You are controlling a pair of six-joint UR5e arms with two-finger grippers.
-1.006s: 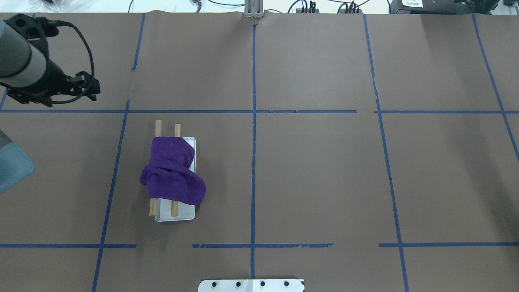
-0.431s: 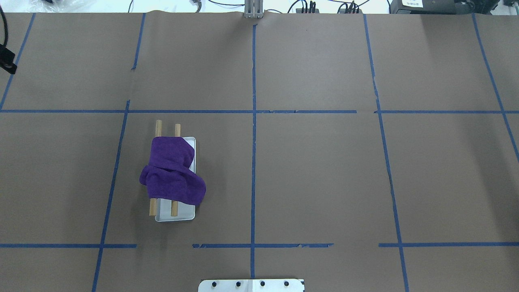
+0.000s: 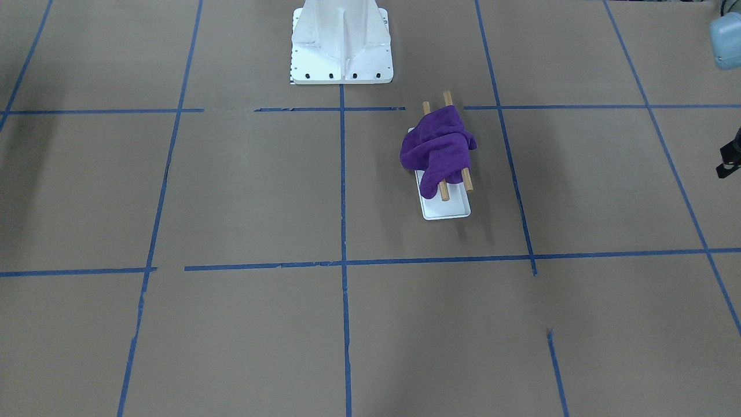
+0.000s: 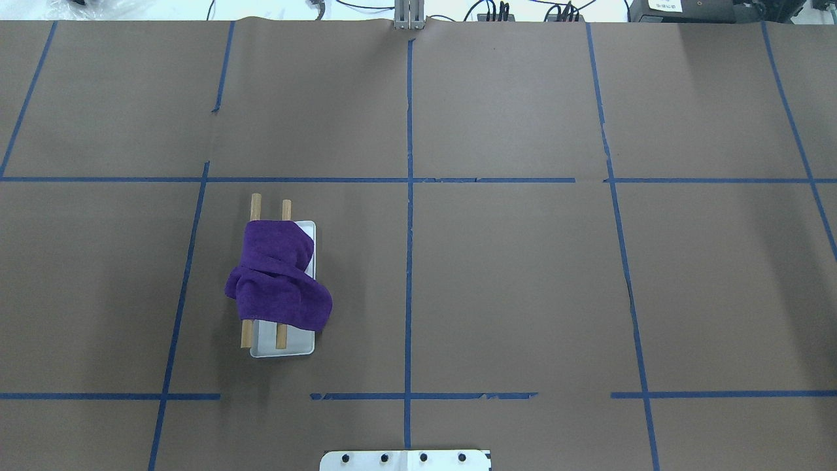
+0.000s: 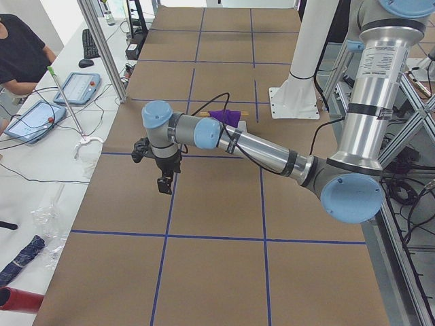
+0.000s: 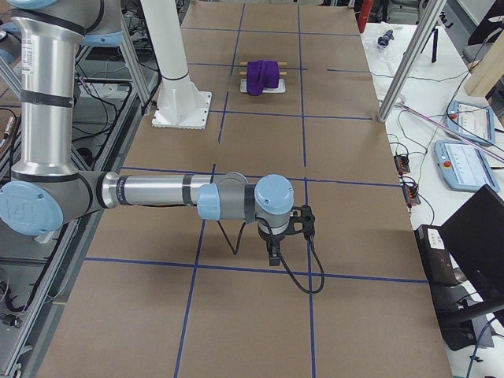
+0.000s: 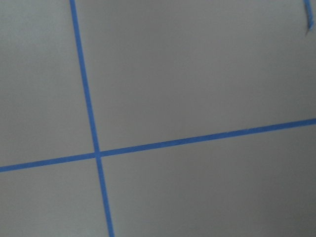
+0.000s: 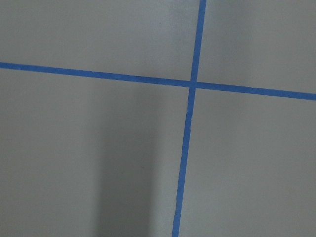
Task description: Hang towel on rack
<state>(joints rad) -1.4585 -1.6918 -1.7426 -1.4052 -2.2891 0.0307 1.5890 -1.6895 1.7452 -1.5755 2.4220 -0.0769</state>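
A purple towel (image 4: 278, 278) lies bunched over the two wooden dowels of the rack (image 4: 282, 347), a small white tray left of the table's middle. One towel corner hangs over the tray's right side. Both show in the front-facing view, the towel (image 3: 437, 150) on the rack (image 3: 446, 209). No gripper is in the overhead view. My left gripper (image 5: 164, 183) hangs over bare paper, far from the rack. My right gripper (image 6: 274, 250) hangs over the other end of the table. I cannot tell whether either is open or shut. The wrist views show only paper and tape.
The white robot pedestal (image 3: 341, 46) stands at the table's near middle edge. Brown paper with blue tape lines (image 4: 409, 196) covers the table. A black part of the left arm's wrist (image 3: 730, 159) pokes in at the front-facing view's right edge.
My left arm has drawn back to the left and left the overhead view. The towel and the rack have not moved.
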